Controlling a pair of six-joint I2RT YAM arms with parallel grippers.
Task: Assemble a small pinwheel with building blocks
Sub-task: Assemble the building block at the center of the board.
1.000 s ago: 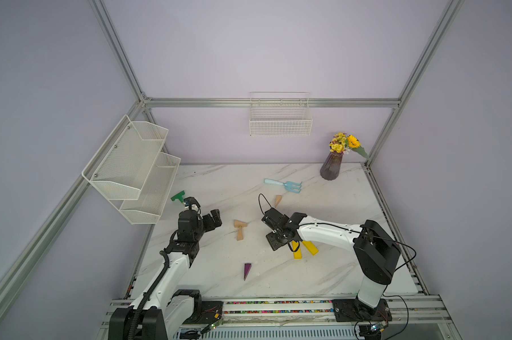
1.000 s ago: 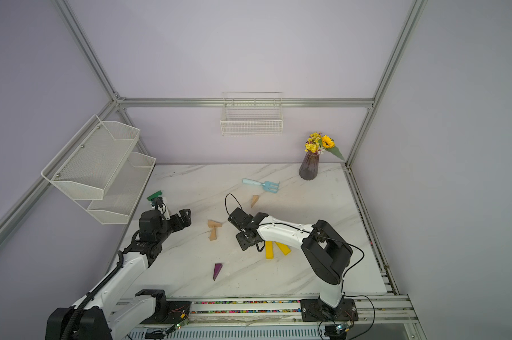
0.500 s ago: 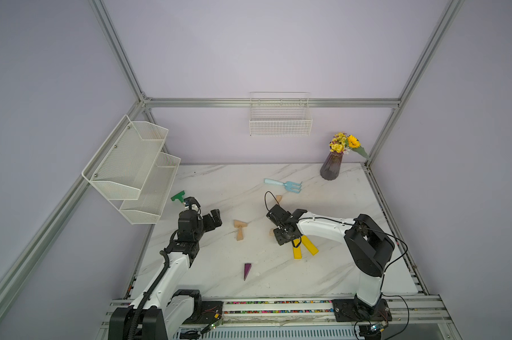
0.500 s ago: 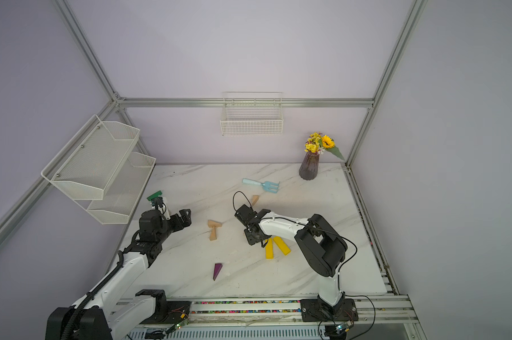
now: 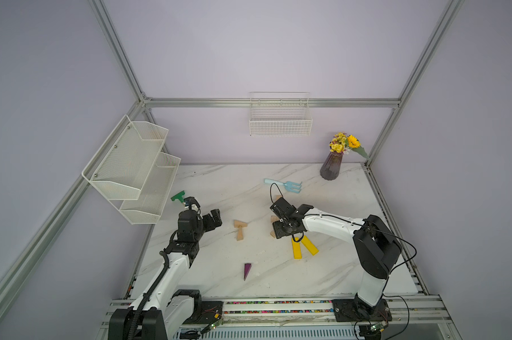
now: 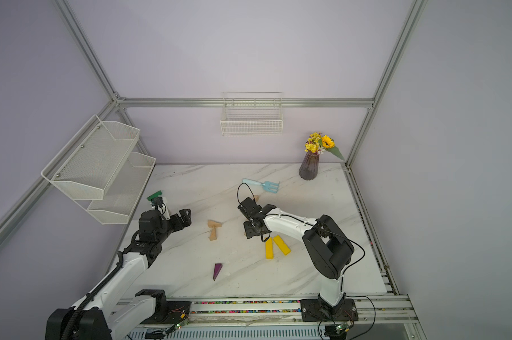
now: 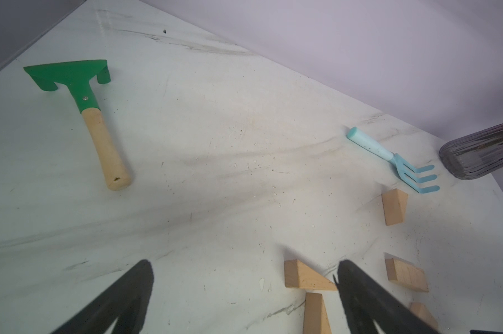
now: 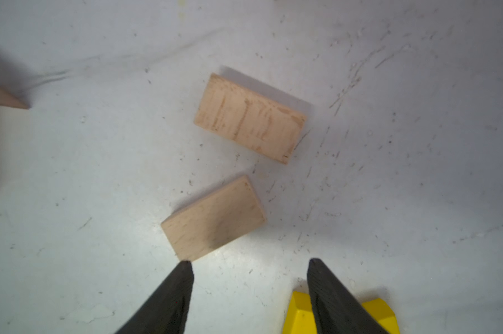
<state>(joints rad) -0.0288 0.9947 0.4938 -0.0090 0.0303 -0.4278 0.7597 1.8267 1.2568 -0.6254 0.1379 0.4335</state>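
marble table (image 5: 219,182): right arm (image 5: 328,226) low over tan blocks (image 8: 250,118), right fingers (image 8: 169,295) apart, empty; left fingers (image 7: 123,295) apart.

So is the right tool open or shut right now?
Open: the right tool shows its two black fingers apart over the table, with nothing between them.

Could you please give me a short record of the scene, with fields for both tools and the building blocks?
left tool: open, empty
right tool: open, empty
tan rectangular blocks: two, lying flat, apart, just ahead of the right tool
yellow bars: two, lying in a V
tan wedges: two meeting in a T, a third by the blue toy rake
purple wedge: alone
pinwheel: not yet assembled
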